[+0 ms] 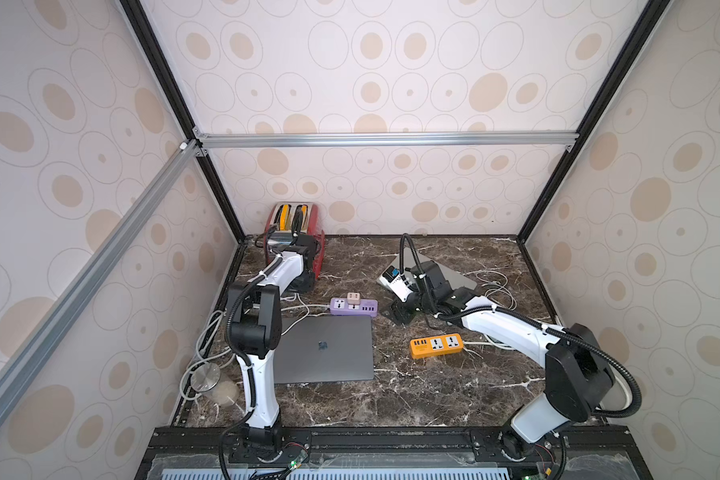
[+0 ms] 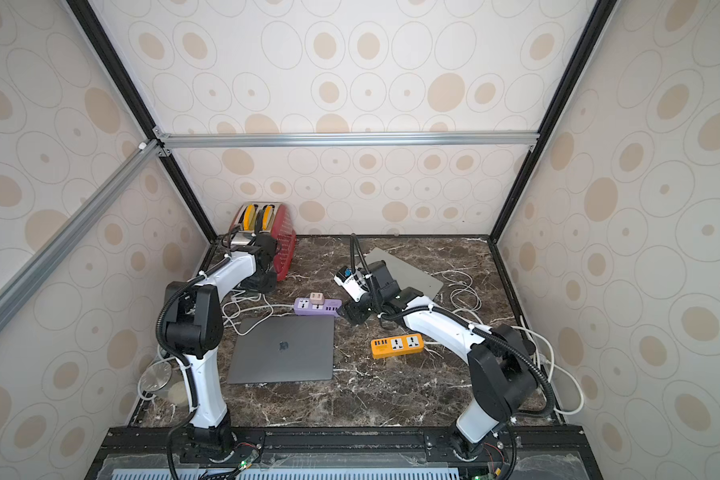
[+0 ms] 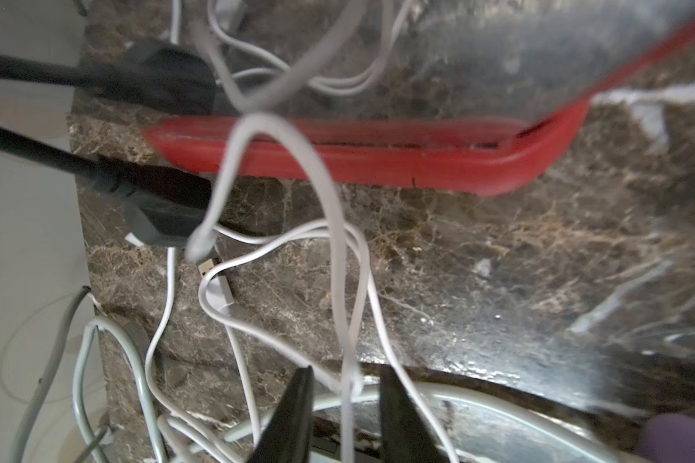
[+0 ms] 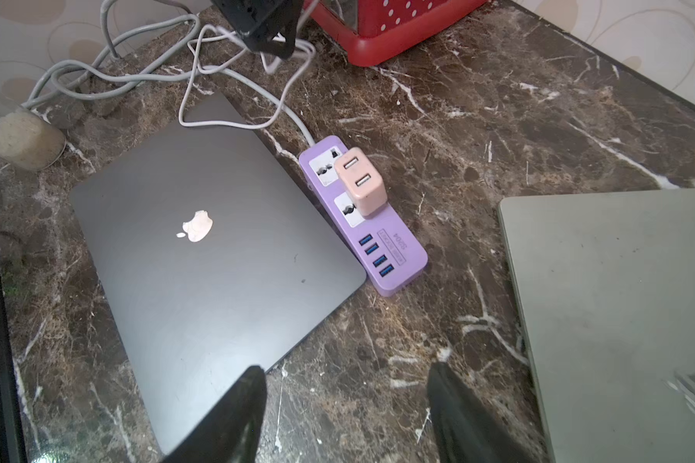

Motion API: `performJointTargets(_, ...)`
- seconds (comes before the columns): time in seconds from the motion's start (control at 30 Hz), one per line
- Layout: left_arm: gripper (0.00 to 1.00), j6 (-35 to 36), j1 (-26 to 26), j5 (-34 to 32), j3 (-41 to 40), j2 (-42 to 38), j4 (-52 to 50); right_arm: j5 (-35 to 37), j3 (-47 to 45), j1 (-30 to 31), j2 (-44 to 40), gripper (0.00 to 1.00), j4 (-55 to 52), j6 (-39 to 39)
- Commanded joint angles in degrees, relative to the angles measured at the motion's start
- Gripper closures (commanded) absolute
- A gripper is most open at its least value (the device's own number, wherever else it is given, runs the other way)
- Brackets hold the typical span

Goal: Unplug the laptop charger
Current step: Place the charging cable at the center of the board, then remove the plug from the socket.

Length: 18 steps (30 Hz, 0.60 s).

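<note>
Closest to me on the marble counter, a glass jar with a metal lid stands at the left edge. Beside it lies the closed dark laptop, with an orange power strip off to its right. Just behind the laptop is the purple power strip, and a pink charger block is plugged into it. The right pincer hovers over bare counter to the right of that strip, jaws wide and holding nothing. Further back on the left, the left pincer hangs in front of the red toaster. Its jaws are narrowly parted and the white charger cable runs up between them. The cable's blurred end seems to dangle loose. A silver laptop lies at the back right.
</note>
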Motion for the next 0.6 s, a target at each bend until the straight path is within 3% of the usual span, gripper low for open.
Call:
performJointTargets(0.0, 0.49, -1.10, -0.04, 3.39, -2.90, -5.29, 4.25, -1.54, 2.62, -0.41, 2.11, 0.34, 0.22, -0.93)
performJointTargets(0.2, 0.43, -1.81, -6.05, 10.41, -14.23, -17.56, 11.99, -3.85, 5.68, -0.37, 7.25, 0.33, 0.83, -1.19)
performJointTargets(0.37, 0.41, -7.99, -9.43, 20.69, -15.27, -17.14, 13.97, -1.33, 4.58, -0.39, 9.70, 0.34, 3.03, -2.59)
performJointTargets(0.5, 0.40, -9.97, -13.15, 20.58, -12.13, -15.30, 13.63, 1.46, 5.85, -1.35, 13.41, 0.34, 3.56, -0.75)
performJointTargets(0.57, 0.40, -10.90, -15.25, 16.98, -9.11, -13.69, 11.31, 0.47, 6.76, -2.56, 15.17, 0.35, 4.40, 1.94)
